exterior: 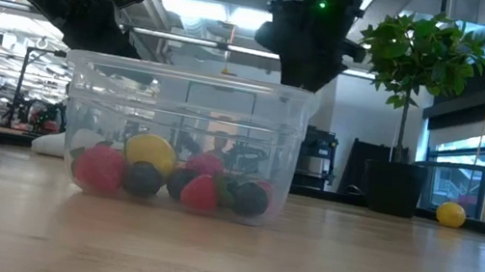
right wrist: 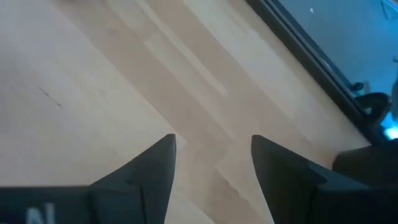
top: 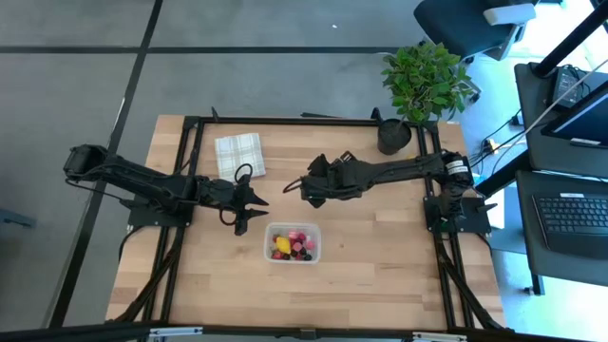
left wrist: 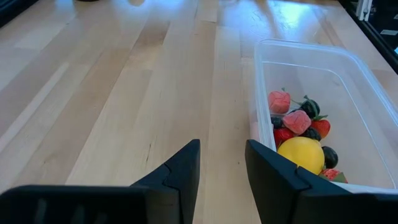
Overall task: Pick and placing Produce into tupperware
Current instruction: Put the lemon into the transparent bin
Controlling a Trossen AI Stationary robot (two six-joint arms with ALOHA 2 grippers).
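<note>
1. Tub: clear plastic, rounded corners, standing upright on the wooden table, toward the front middle. No lid in sight.
2. Produce: small pieces heaped on the tub floor, red and pink berries, dark balls, 1 larger yellow lemon. All lie inside the walls; none spills over.
3. Stray lemon: 1 yellow piece on the table near the plant pot, well apart from the tub. The high view does not show it clearly.
4. Left gripper: hovers just beside the tub, on its left and rear side. Its fingers stand slightly parted with nothing between them; bare wood shows in the gap.
5. Right gripper: hangs over bare table behind the tub, its fingers spread apart, nothing held.
6. Other items: checked cloth folded behind the left gripper; leafy plant at the table's rear right corner.
7. Step in hand, as judged: between picks. Most produce is already in the tub and neither gripper carries a piece.
8. Next move, as judged: if the stray lemon counts, the right arm sits nearer. It would need a reach toward the pot, open fingers straddling the round, roll-prone fruit, a firm close, then a carry to above the tub and a release.
</note>
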